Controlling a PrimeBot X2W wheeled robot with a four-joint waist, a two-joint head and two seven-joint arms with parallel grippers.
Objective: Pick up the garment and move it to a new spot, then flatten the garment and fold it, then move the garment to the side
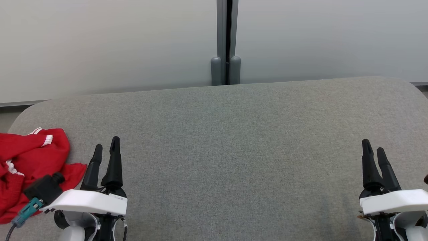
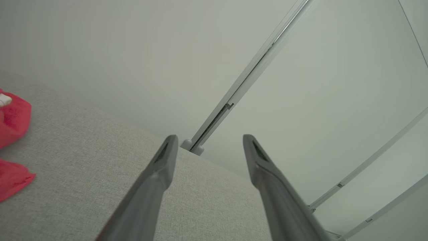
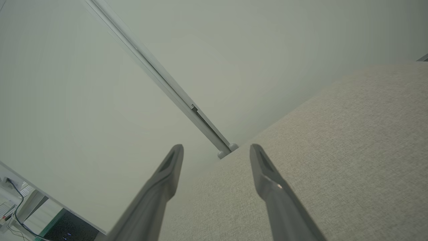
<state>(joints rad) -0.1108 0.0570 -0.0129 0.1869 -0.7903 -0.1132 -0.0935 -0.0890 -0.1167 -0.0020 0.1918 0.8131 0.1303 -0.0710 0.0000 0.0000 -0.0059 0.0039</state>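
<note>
Red garment (image 1: 33, 157) lying crumpled, probably soft and light; pinching a raised fold seems best; left claw (image 1: 106, 142) and right claw (image 1: 373, 145) gaping wide, holding nothing.

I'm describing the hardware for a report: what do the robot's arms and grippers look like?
The left gripper and right gripper each have two long black fingers tapering to narrow tips, on a white wrist housing. Beside the left housing sit a black plug block, a teal connector and a grey cable. Any markings are too small to read.
</note>
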